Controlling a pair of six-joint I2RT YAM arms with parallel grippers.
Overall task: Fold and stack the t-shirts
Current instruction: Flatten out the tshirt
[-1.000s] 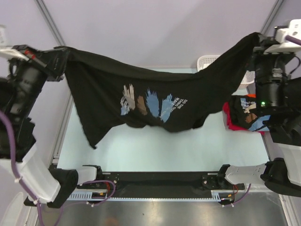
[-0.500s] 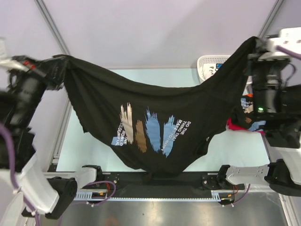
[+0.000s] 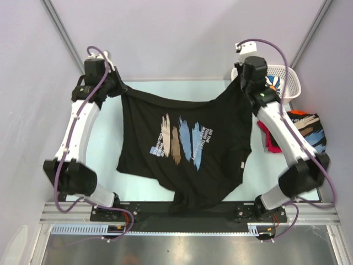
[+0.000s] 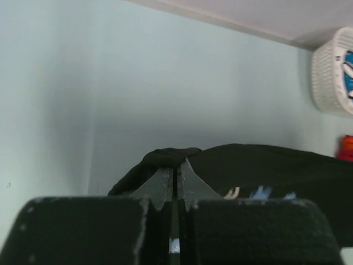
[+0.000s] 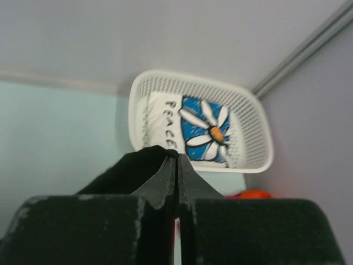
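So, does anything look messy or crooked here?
Yes. The black t-shirt hangs crooked from both grippers, its print slanted, and its near edge is bunched up and spills over the table's front onto the black rail.

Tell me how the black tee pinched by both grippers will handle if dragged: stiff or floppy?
Likely very floppy: the black tee sags between the left gripper and right gripper and bunches at its hem. Probably light, since two small pinches lift its edge. Expect wrinkling, not flat sliding.
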